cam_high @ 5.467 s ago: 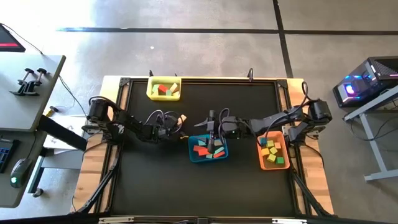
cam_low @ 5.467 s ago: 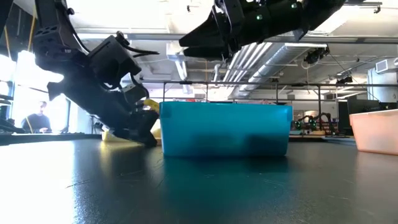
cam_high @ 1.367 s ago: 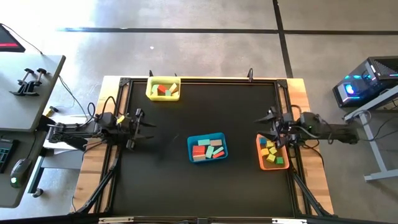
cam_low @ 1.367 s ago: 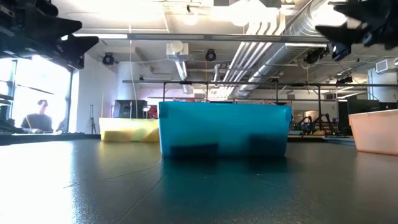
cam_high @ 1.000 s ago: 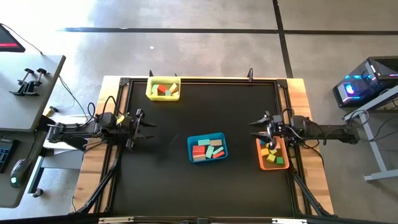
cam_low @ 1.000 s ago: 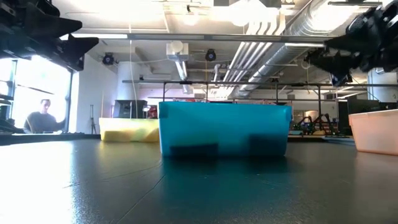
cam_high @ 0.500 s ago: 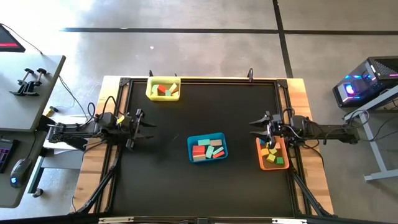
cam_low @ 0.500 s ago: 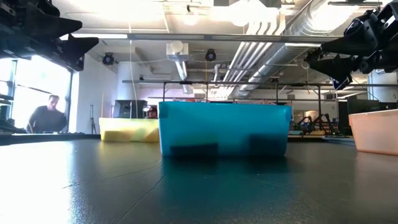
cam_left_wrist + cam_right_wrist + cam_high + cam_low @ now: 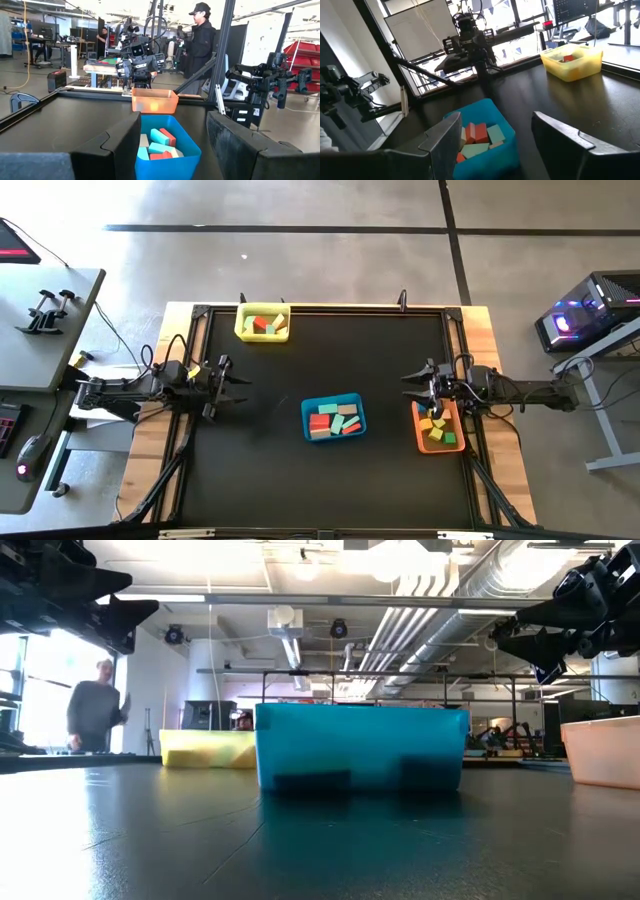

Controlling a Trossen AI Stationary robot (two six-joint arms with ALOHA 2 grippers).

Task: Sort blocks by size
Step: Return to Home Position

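Plainly the sorting looks finished, and both arms sit parked at opposite sides of the table (image 9: 300, 480). The left gripper (image 9: 230, 377) hangs at the left edge, fingers spread with nothing between them. The right gripper (image 9: 412, 380) hangs at the right edge, just beside the orange tray (image 9: 605, 752), also spread and empty. Each points inward across the table at the other, which I judge to be the rest pose: it leaves the middle free and keeps the fingers off the trays.

All the blocks (image 9: 333, 420) I can see lie inside trays; none shows on the bare mat. The grouping seems to follow size. Small cubes fill the orange tray, flat bars the blue tray (image 9: 360, 745) at mid-table, and chunkier pieces the yellow tray (image 9: 205, 750) at the far edge.

By count: two arms, two empty grippers, three trays. Roughly four blocks lie in the yellow, six or seven in the blue and about eight in the orange, though they overlap too much for an exact tally. Several people stand in the room beyond.
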